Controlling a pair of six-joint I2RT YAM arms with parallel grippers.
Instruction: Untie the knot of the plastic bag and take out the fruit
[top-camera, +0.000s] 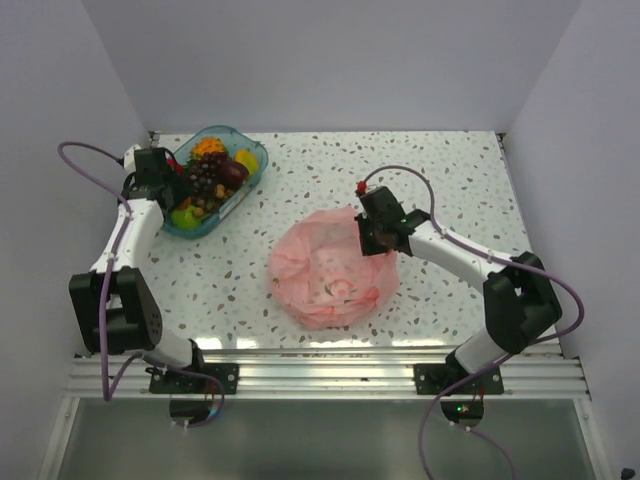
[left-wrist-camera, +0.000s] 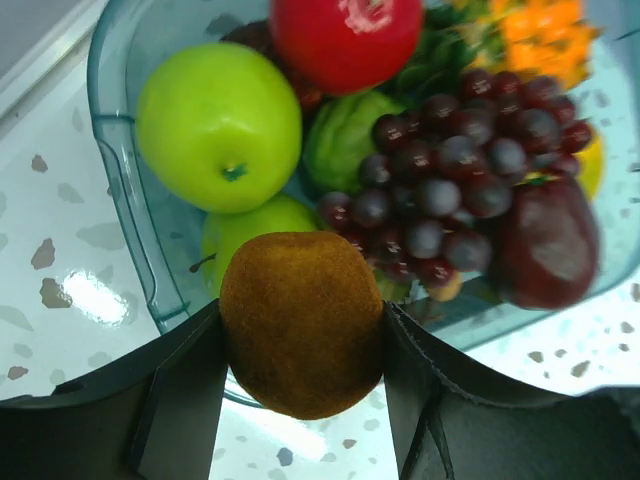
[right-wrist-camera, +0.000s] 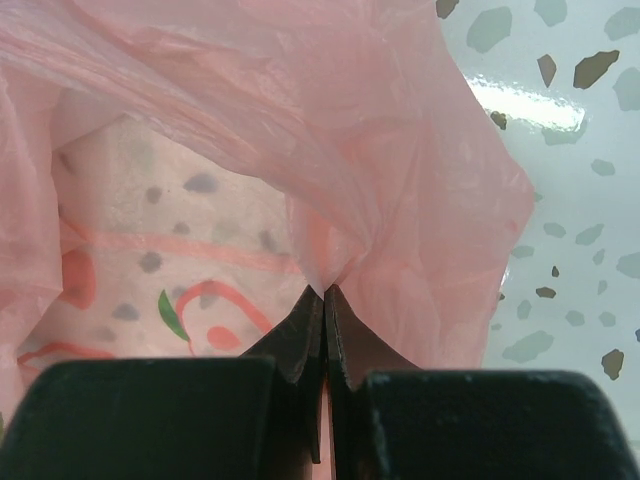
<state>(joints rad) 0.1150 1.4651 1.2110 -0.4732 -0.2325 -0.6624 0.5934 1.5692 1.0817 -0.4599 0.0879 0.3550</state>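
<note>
The knot cannot be made out in any of the 3 views, and the plastic bag (top-camera: 330, 272) lies open with no fruit inside; only red printed lines and a green leaf shape are glimpsed on the film from the right wrist. The bag is spread flat on the worktop (top-camera: 440, 170) in front of the right arm, roughly round from above and slightly wider from side to side. Its far right edge is pinched between the right jaws, which are closed to a hairline on a fold of pink plastic; this grip is hidden under the wrist in the top view. A kiwi (left-wrist-camera: 298, 300), brown and fuzzy, is clamped between the left jaws, which are parted only by its width, with its slightly longer axis running along the fingers. It is held at the near rim of the blue tray (left-wrist-camera: 125, 215), in which a green apple (left-wrist-camera: 218, 125), grapes (left-wrist-camera: 450, 180) and a red fruit (left-wrist-camera: 345, 40), cut off by the frame, are seen. Whether the kiwi touches the rim cannot be told, and from above it is hidden by the left wrist.
</note>
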